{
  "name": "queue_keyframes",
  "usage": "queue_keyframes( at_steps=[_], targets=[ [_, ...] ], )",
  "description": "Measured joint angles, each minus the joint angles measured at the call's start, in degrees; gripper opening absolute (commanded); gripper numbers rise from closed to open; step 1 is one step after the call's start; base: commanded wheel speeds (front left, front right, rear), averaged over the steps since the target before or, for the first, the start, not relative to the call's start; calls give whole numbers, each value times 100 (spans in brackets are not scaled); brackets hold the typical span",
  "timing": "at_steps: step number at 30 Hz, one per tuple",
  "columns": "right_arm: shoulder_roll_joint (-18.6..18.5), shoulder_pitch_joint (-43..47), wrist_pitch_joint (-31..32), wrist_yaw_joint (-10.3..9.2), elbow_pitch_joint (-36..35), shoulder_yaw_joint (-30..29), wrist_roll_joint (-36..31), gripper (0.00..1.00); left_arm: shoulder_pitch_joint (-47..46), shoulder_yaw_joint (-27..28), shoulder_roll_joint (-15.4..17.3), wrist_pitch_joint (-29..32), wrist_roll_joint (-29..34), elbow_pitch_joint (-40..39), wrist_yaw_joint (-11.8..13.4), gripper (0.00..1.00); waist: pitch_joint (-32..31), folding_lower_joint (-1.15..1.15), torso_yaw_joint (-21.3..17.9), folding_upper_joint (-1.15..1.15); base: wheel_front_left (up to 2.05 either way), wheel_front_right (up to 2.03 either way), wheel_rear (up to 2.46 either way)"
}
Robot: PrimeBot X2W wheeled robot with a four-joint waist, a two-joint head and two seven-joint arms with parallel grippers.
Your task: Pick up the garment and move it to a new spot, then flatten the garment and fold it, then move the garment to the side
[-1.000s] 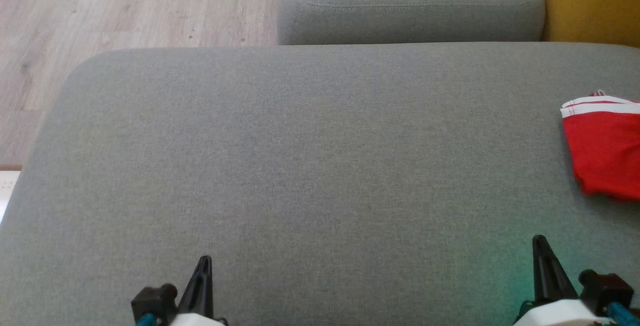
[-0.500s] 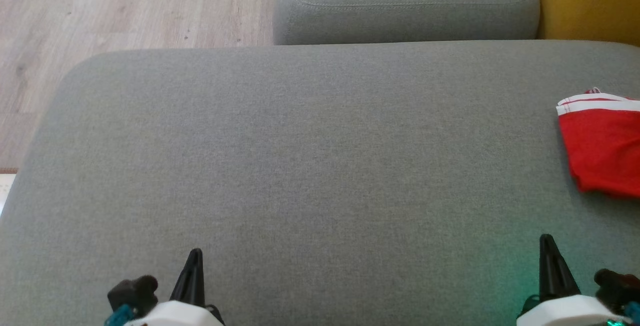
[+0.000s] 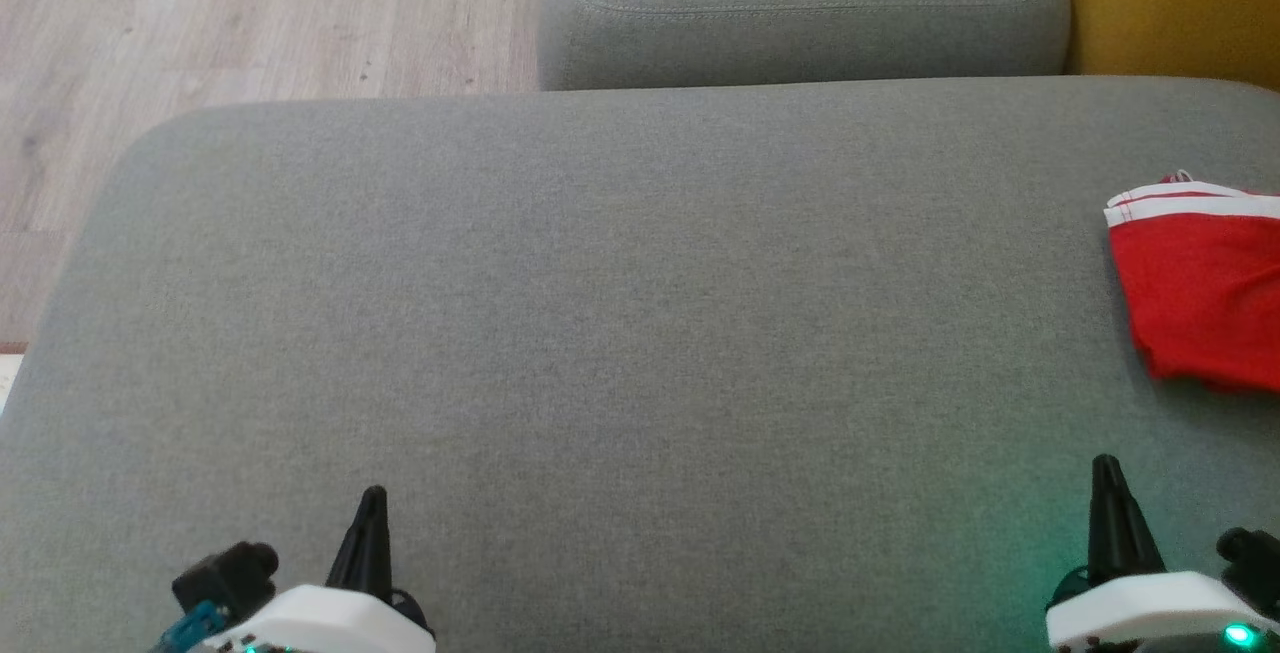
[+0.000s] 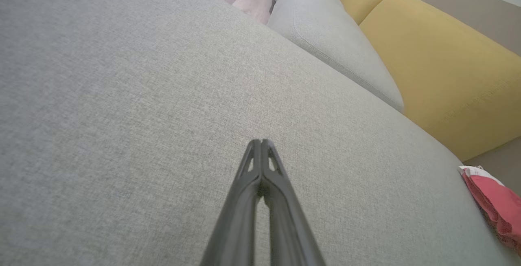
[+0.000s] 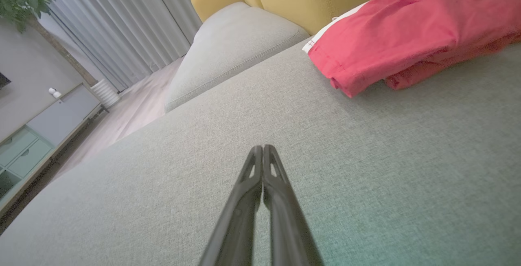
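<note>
Much open cushion [image 3: 600, 333] left of garment [image 3: 1195, 293]

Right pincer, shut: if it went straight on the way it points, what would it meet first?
Probably the grey seat cushion just ahead of the right pincer, which points low along the fabric. The red garment lies right of that line, likely missed; depth is unclear.

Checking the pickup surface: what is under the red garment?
The red garment lies on the grey sofa cushion. Its folds hide the patch beneath and anything tucked inside.
</note>
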Motion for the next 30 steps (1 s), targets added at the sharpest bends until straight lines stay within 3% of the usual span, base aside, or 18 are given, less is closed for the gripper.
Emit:
queue_keyframes(
  at_steps=[30],
  targets=[
    [0, -352, 502, 0, -46, -44, 2313, 0, -272, 411, 21, 457, -2114, 0, -353, 0, 10, 0, -133, 0, 0, 0, 0]
  ],
)
